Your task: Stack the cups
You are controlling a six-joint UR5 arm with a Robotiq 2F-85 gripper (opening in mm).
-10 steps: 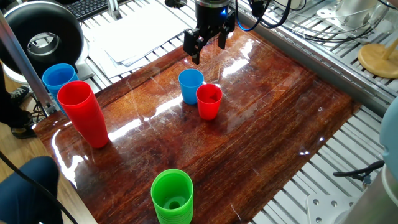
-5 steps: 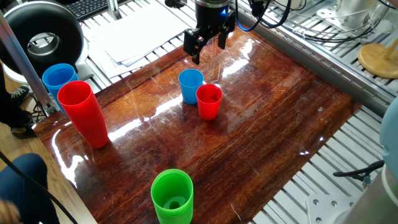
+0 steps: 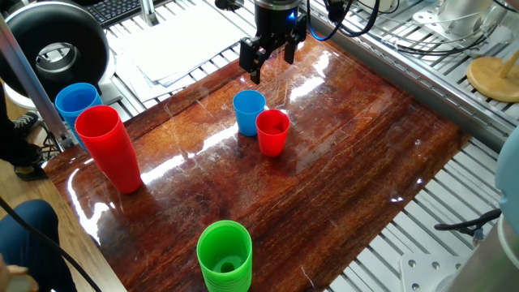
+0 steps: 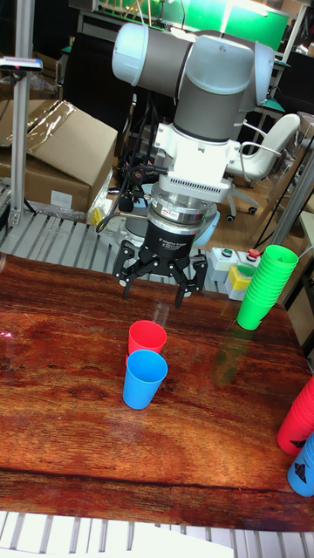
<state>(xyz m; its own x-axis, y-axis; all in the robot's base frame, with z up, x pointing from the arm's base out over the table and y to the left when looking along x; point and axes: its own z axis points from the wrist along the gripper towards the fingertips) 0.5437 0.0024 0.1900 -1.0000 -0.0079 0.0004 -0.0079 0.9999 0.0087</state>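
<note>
While the black two-finger gripper hangs open and empty, I'd pinch the 4 o'clock rim of the small red plastic tumbler, clear of the adjacent light blue plastic tumbler.

Small light blue plastic tumbler and small red plastic tumbler stand just beside each other at frame centre, ringed by bare wooden tabletop. Tall red plastic cup, left, and green plastic cup stack, bottom, stand well apart.

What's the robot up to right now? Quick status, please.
Two-finger gripper open, empty, raised clear of both cups. Small red plastic tumbler and small light blue plastic tumbler upright, side by side, unstacked. Nothing between gripper and them.
</note>
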